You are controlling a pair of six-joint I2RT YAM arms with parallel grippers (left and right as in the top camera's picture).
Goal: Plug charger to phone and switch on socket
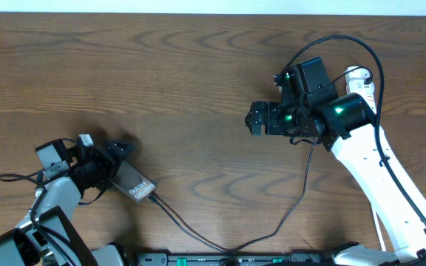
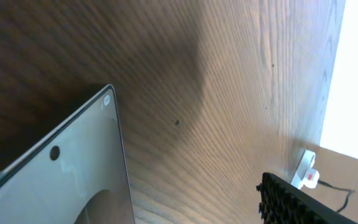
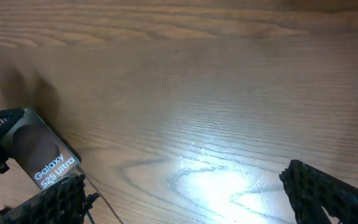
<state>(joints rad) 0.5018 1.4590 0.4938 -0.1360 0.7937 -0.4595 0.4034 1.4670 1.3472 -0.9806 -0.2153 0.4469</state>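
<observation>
The phone (image 1: 133,185) slants up from the counter (image 1: 161,66) at lower left, its upper end under the left end effector (image 1: 113,154). That end effector's jaws stand apart; in the left wrist view, one finger (image 2: 284,202) is well clear of the phone's edge. The charger (image 1: 294,207) cable meets the phone's lettered end. The right end effector (image 1: 256,118) hangs wide open, well apart from the phone, near the socket (image 1: 361,77).

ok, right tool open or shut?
Open: the right tool has its fingers far apart at the bottom corners of the right wrist view, only bare table between them.
</observation>
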